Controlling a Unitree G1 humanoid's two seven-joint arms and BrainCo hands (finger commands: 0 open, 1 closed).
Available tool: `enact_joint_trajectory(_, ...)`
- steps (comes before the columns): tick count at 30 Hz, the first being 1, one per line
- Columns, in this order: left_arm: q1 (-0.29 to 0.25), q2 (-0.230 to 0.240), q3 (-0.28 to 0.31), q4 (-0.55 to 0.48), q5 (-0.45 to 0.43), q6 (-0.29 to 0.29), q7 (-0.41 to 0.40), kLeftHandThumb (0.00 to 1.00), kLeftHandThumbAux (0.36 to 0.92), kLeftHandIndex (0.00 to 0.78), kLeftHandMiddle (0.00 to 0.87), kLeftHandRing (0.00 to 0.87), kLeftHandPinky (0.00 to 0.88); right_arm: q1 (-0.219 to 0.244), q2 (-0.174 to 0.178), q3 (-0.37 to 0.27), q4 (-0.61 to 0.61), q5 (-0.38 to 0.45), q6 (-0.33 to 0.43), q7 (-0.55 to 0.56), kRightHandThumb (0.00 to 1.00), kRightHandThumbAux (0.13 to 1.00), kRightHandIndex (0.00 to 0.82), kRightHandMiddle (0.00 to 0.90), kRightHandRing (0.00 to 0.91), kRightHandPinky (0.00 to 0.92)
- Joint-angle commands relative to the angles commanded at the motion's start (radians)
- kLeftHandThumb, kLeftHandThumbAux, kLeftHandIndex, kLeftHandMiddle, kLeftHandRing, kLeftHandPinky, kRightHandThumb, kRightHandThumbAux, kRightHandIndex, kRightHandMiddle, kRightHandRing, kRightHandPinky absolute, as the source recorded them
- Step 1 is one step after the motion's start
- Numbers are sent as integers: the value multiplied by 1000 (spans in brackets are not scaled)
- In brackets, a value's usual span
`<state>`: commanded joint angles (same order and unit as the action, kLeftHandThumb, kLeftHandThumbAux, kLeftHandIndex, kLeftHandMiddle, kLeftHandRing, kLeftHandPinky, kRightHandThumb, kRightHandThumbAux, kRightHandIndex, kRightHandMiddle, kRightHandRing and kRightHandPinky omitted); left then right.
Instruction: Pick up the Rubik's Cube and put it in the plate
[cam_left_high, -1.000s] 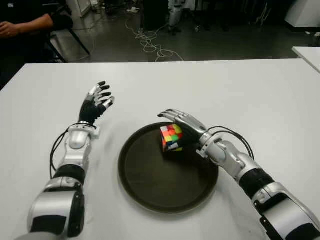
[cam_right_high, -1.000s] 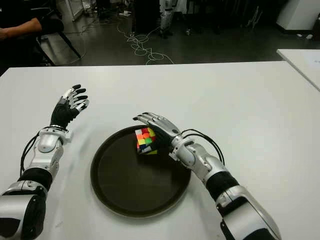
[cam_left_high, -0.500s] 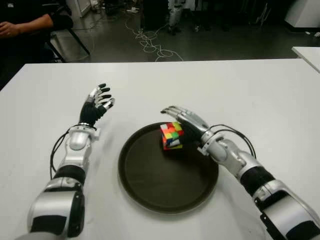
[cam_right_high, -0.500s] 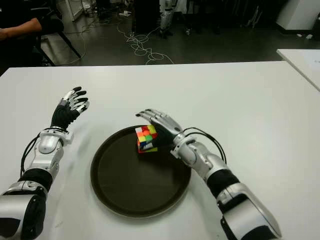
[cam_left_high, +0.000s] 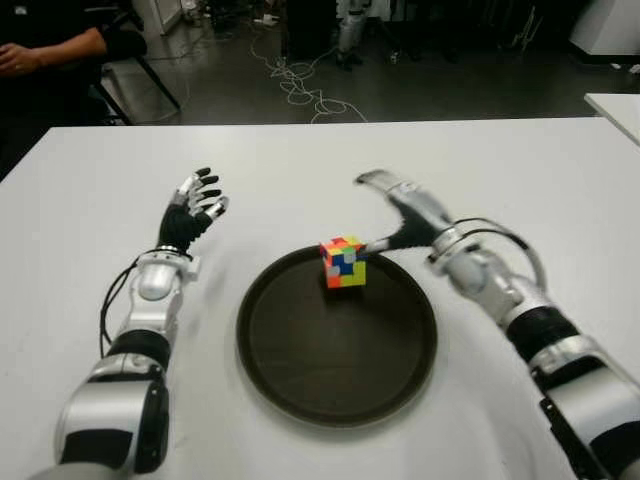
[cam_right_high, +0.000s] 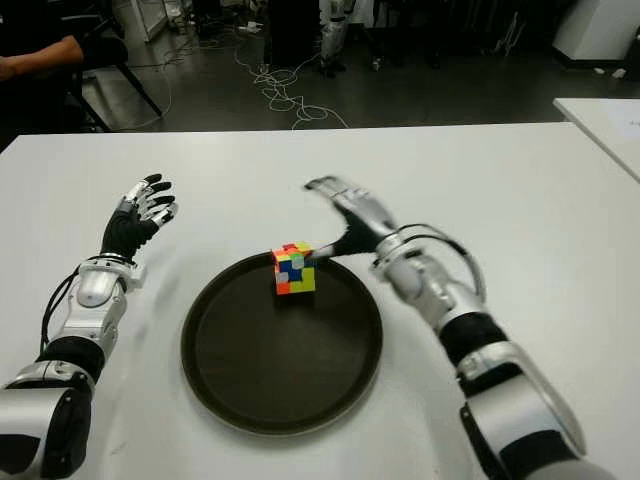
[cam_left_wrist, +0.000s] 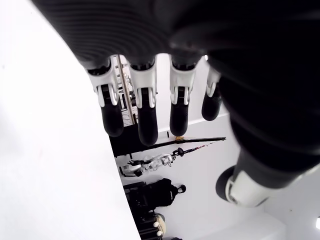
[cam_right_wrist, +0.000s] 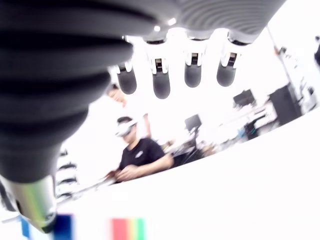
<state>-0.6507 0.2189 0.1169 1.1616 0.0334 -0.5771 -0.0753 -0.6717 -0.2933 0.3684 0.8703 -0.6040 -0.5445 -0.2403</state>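
Both hands are showing released fingers: right hand (cam_left_high: 402, 213) is now lifting away from the Rubik's Cube (cam_left_high: 343, 262) sitting in the plate (cam_left_high: 300, 380); left hand (cam_left_high: 192, 210) is idling beside it.

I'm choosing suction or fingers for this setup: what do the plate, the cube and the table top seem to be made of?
Plate: dark brown, matte with a faint sheen at its raised rim, probably plastic. Rubik's Cube: bright glossy tiles, likely hard plastic. Table: smooth white top, looks laminate, though the pictures leave that open.
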Motion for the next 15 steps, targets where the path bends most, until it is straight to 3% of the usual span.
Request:
enact_joint_trajectory(11, -8, 5, 1, 12, -2, -2, -14, 231, 674, 114, 171, 188, 221, -19, 1, -18, 36, 18, 25, -10, 0, 667, 0, 0, 0, 0)
enact_joint_trajectory(15, -9, 6, 2, 18, -3, -9, -18, 232, 672, 115, 171, 189, 224, -59, 14, -10, 148, 8, 35, -32, 0, 640, 0, 0, 0, 0)
